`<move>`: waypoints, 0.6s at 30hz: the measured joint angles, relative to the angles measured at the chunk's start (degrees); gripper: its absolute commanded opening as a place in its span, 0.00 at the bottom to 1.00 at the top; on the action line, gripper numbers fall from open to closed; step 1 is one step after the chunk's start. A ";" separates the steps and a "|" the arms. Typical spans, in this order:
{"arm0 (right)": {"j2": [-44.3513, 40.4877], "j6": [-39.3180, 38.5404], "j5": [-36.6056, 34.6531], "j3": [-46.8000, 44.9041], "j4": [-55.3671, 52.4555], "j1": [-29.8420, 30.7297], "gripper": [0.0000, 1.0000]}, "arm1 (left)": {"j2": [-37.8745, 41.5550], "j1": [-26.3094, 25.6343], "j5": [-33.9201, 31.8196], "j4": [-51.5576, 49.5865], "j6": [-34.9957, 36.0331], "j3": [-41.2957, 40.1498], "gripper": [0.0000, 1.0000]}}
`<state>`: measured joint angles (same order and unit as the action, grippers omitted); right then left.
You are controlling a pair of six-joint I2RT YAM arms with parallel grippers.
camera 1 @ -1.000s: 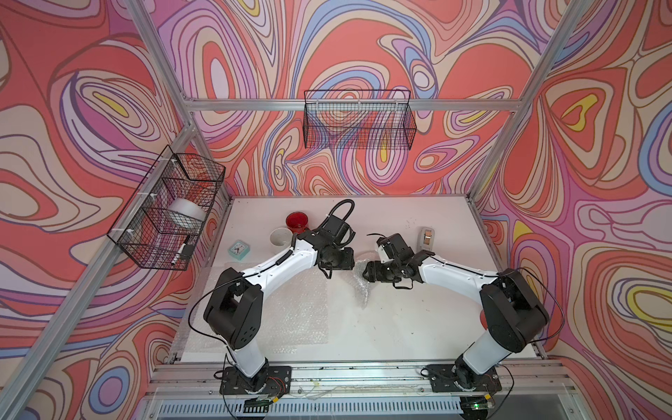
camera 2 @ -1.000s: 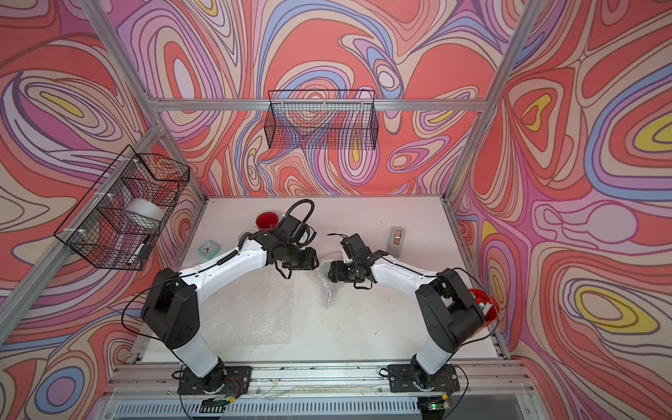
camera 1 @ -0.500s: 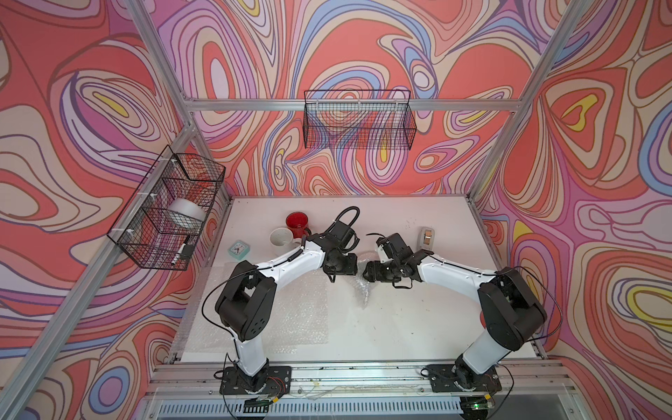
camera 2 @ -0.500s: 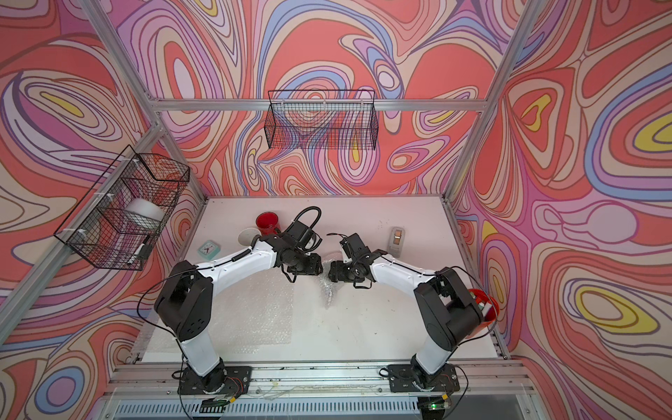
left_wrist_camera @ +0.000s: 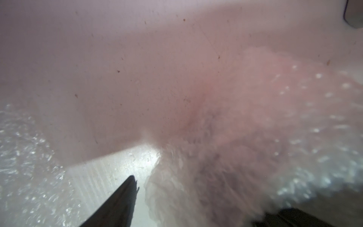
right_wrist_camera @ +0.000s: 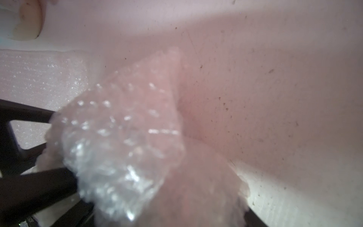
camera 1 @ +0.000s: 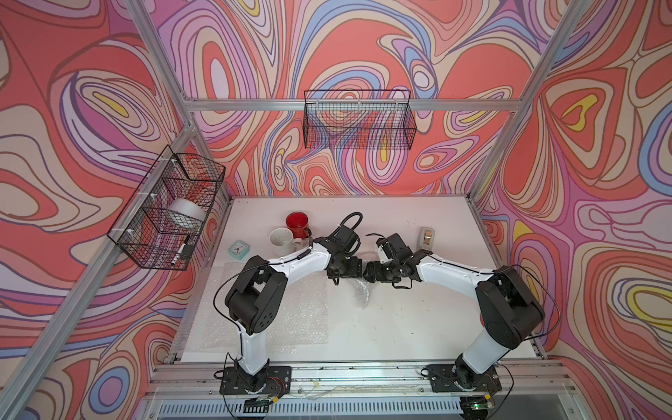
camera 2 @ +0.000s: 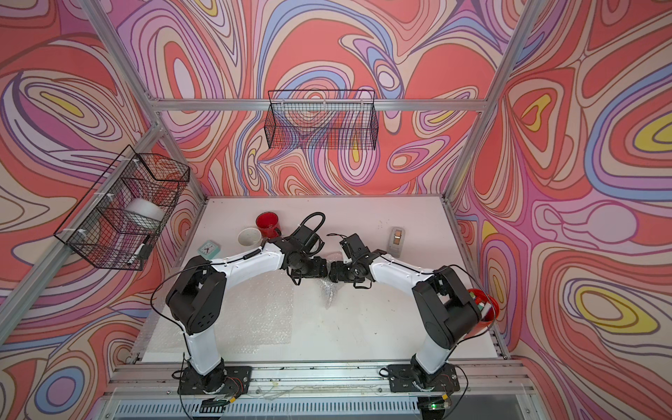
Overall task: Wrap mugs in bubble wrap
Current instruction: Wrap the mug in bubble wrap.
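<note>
Across the white table (camera 1: 418,320), flat bubble wrap sheets (camera 1: 291,316) lie near-left, limp and pimpled. At centre sits a crumpled, shiny bundle (camera 1: 363,294); I can't see a mug inside. The glossy red mug (camera 1: 297,222) and white mug (camera 1: 281,240) stand bare, rear-left. My right gripper (camera 1: 371,272) pinches the bundle; my left gripper (camera 1: 354,271) gapes beside it. I'd regrip the loose flap low and pull gently, since the film slips.
</note>
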<state>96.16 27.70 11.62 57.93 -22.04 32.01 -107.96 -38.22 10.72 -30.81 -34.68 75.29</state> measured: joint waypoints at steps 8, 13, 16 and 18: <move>0.31 -0.13 -0.02 0.22 0.17 0.00 0.68 | -0.35 -0.52 2.36 2.23 -2.12 -0.20 0.43; 2.23 -1.92 2.34 1.99 0.17 -0.07 0.68 | -0.15 -0.52 2.51 2.78 -3.65 -0.57 0.43; 3.96 -3.76 5.01 3.76 0.04 -0.52 0.71 | 0.35 -0.52 1.27 2.38 -5.05 -0.94 0.43; 5.09 -4.92 5.90 5.55 -0.39 -0.74 0.74 | 0.79 -0.52 0.17 1.79 -6.01 -1.18 0.44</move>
<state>101.25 22.79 17.52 63.48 -22.44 31.27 -107.18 -38.74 10.90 -29.02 -40.69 74.11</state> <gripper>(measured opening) 0.717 0.433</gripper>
